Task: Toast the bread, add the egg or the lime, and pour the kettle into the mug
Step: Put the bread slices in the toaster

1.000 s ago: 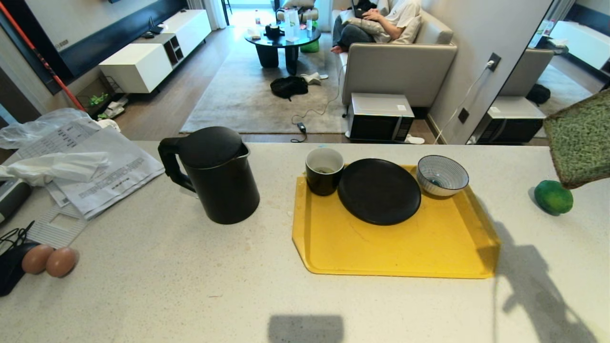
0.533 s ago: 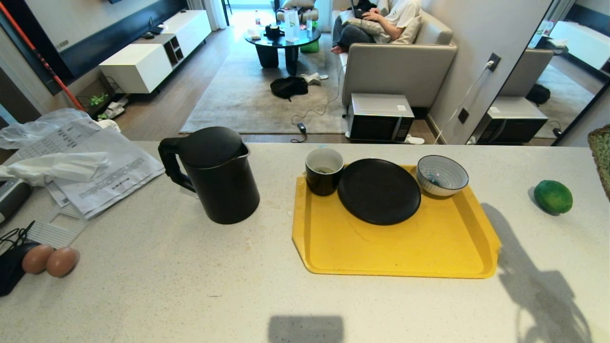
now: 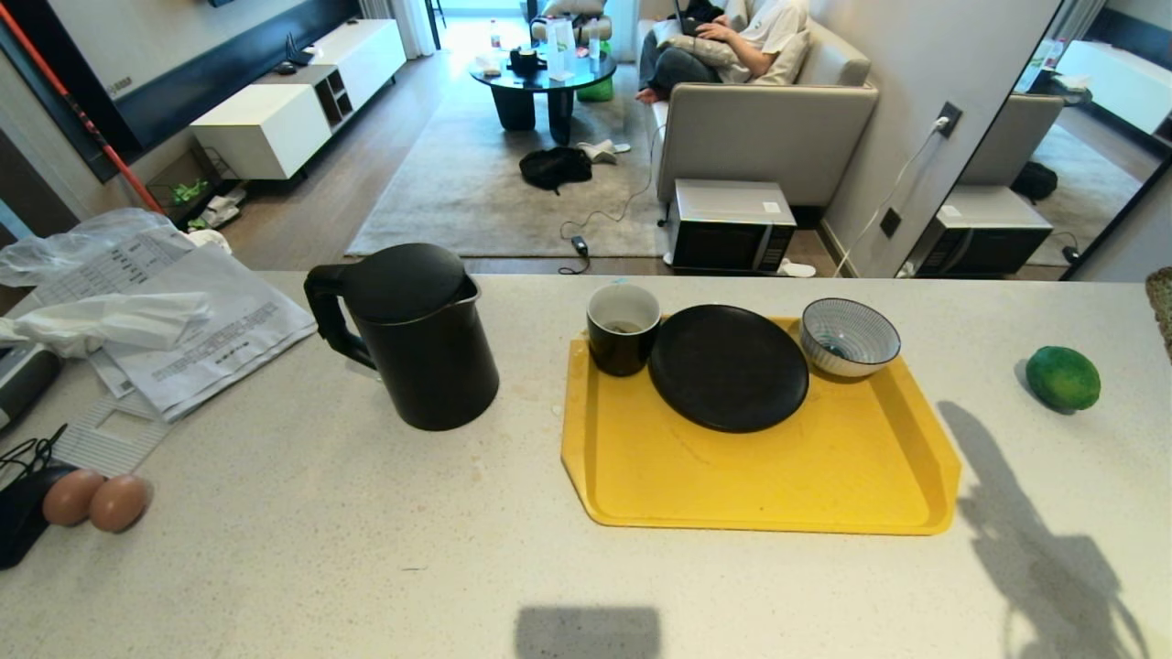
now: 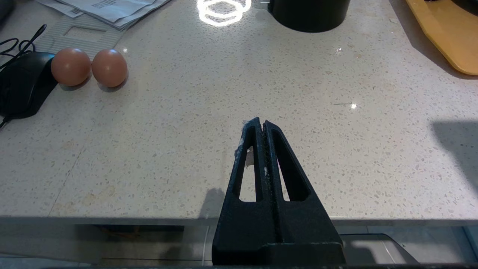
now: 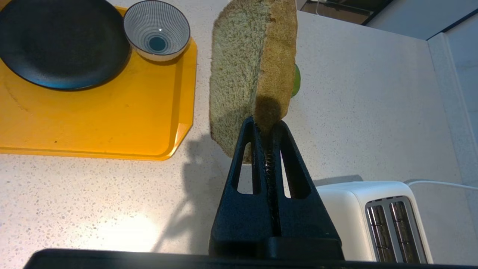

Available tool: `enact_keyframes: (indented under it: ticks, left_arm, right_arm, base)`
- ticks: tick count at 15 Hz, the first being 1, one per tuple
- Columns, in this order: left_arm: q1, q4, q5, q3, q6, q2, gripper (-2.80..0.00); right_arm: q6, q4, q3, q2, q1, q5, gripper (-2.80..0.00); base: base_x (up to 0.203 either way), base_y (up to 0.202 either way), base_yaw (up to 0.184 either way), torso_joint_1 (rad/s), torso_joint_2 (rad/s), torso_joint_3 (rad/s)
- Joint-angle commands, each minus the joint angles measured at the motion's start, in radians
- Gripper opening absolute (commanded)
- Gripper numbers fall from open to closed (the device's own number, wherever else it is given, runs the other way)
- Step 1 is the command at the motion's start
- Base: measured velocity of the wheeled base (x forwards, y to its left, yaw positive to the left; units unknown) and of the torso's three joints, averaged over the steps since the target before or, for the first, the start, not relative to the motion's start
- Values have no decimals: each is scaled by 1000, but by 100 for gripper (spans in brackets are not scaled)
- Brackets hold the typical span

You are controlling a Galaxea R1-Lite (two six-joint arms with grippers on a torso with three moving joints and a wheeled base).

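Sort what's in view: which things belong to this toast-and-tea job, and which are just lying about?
Job: bread in the right hand, toaster, lime, two brown eggs, kettle, mug, plate on the tray.
Lying about: papers, plastic bag, mouse, striped bowl.

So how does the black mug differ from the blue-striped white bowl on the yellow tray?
The short black mug has straight walls, while the blue-striped white bowl flares out wide and shallow. The mug is black outside with a white inside; the bowl is white with fine stripes inside. The mug sits at the yellow tray's far left corner, the bowl at its far right. Both stand upright.
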Motion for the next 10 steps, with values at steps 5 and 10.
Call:
enact_keyframes:
  ticks: [5,10]
  left_arm:
    - [0,0,-1,0,0,1,-280]
    - [0,0,1,0,0,1,-280]
  right_arm:
    - [-2,3,23,-22,0,-40,-280]
    - [-3,2,45,-27,0,-42,-280]
  base:
    - [0,0,0,0,0,0]
    - [0,0,0,0,0,0]
